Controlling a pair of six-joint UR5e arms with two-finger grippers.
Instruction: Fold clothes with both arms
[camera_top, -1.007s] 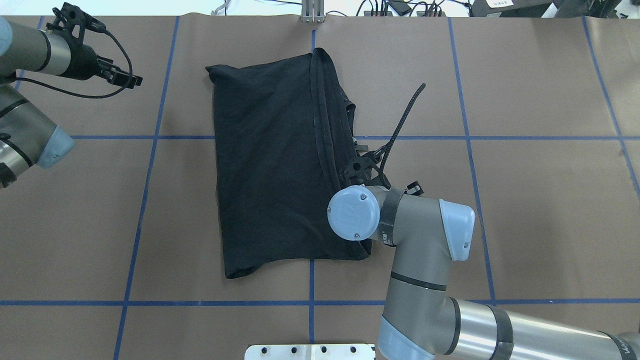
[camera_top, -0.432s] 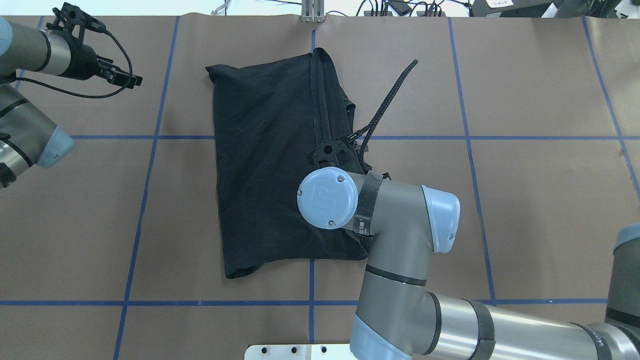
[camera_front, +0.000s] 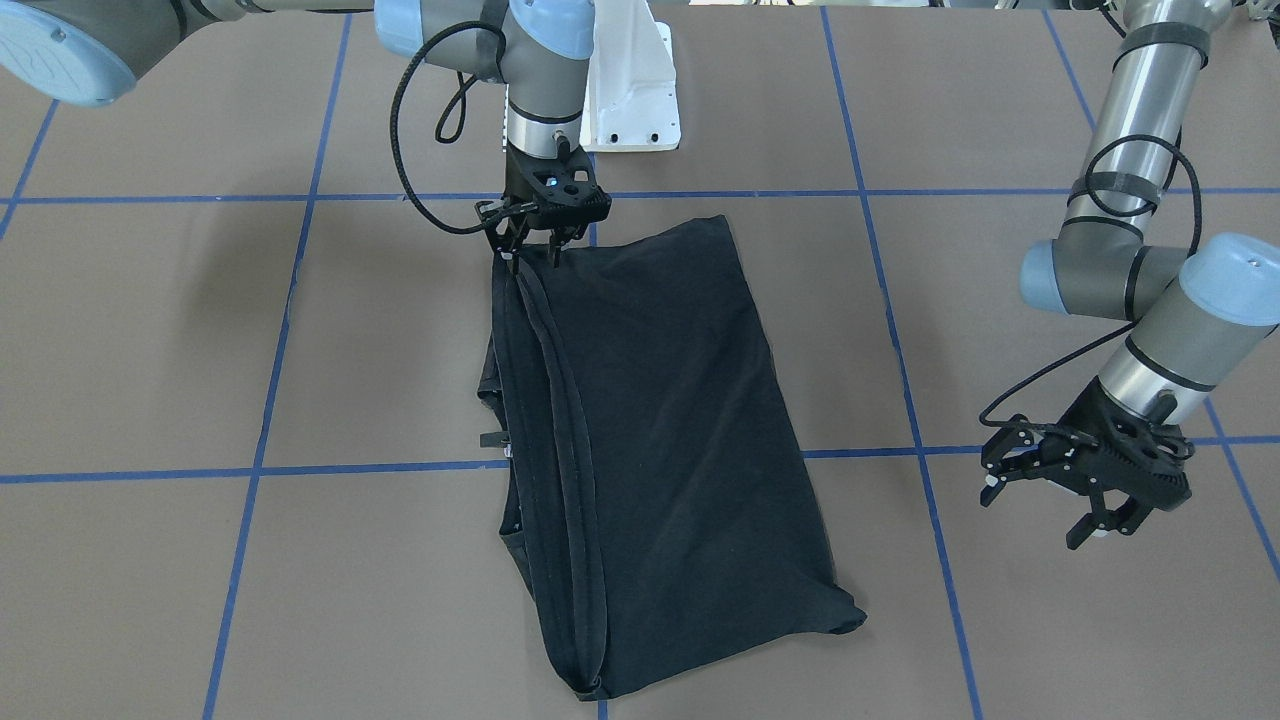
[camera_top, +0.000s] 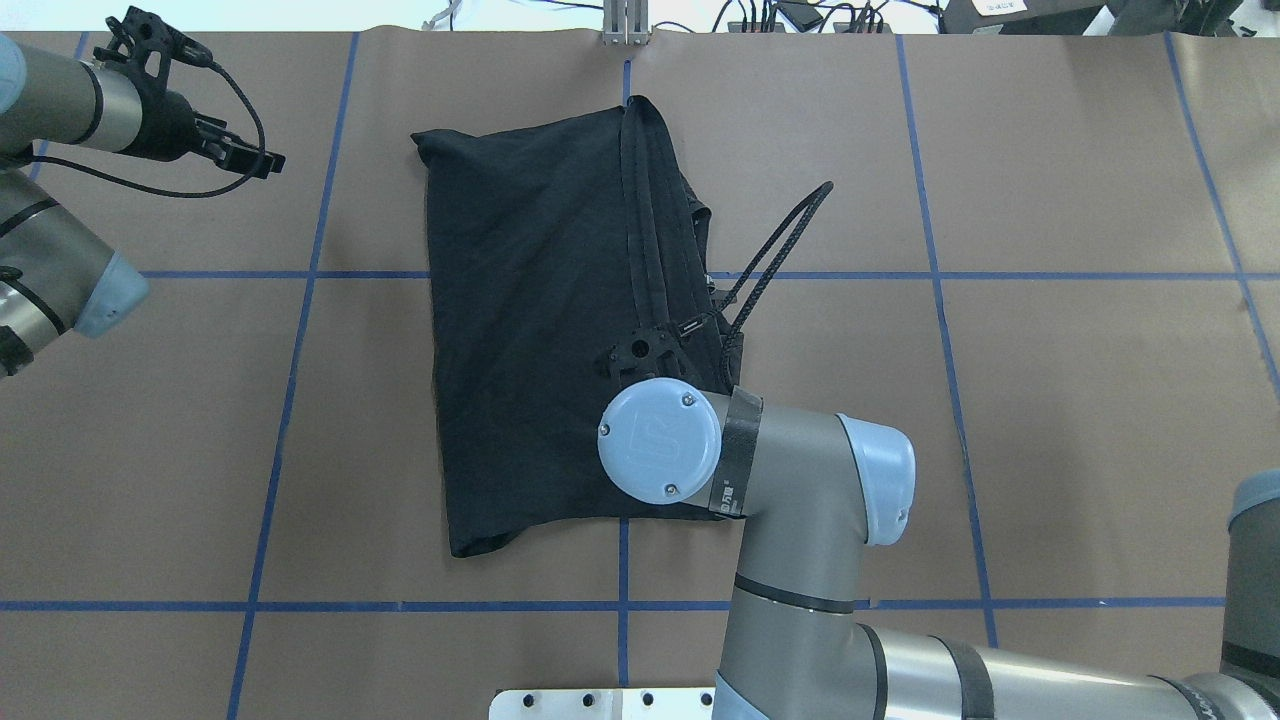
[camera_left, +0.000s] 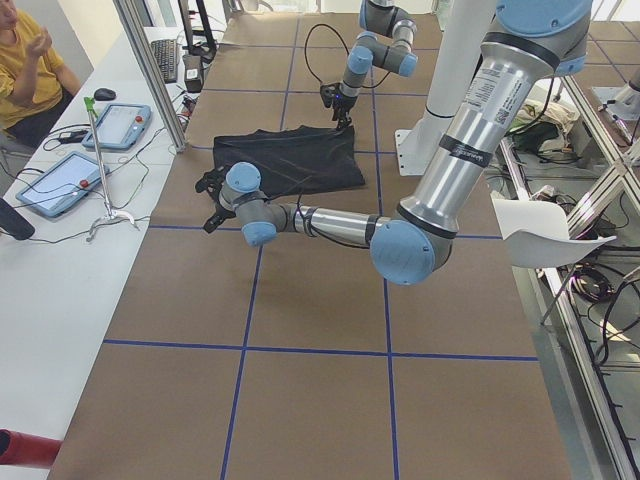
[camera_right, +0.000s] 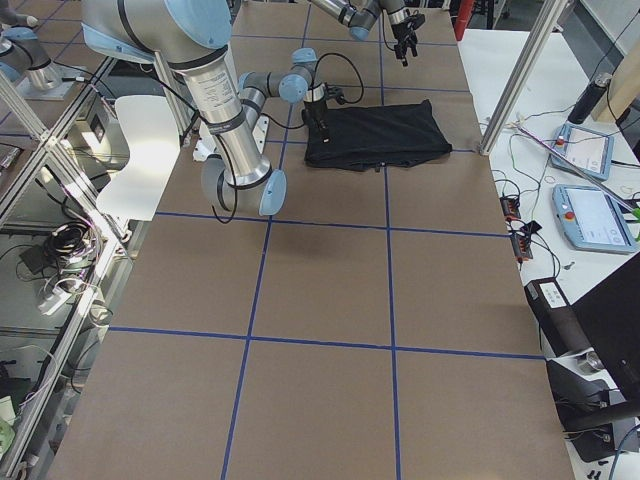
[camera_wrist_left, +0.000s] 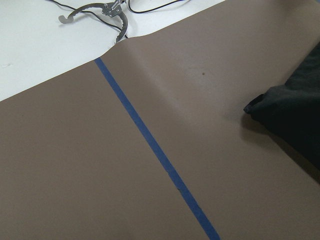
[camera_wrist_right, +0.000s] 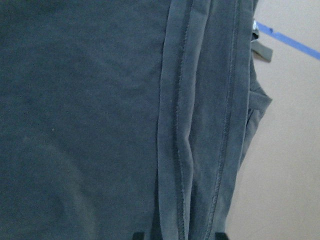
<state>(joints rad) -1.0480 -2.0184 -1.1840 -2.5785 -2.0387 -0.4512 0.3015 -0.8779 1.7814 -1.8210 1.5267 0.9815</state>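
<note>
The clothes, a black T-shirt (camera_top: 530, 320), lie folded into a long rectangle at mid-table, stacked hems running along the right side (camera_front: 545, 380). No graphic shows. My right gripper (camera_front: 533, 252) points down over the hem strip at the shirt's near right part. The right wrist view shows its fingertips (camera_wrist_right: 137, 236) apart, with the hems (camera_wrist_right: 175, 150) between them, so it is open. Off to the shirt's far left, my left gripper (camera_front: 1035, 510) hovers open and empty above bare table. A shirt corner (camera_wrist_left: 295, 115) shows in the left wrist view.
The brown table cover carries blue tape lines (camera_top: 620, 605). A white base plate (camera_front: 640, 90) sits at the near edge. Cables lie past the far edge (camera_top: 800, 15). A seated person (camera_left: 30, 60) is beside a side table with tablets on it.
My right arm swung left across the shirt's hem side, then drew back toward the robot; its cable loop shifted with it. The left arm and the shirt have stayed put.
</note>
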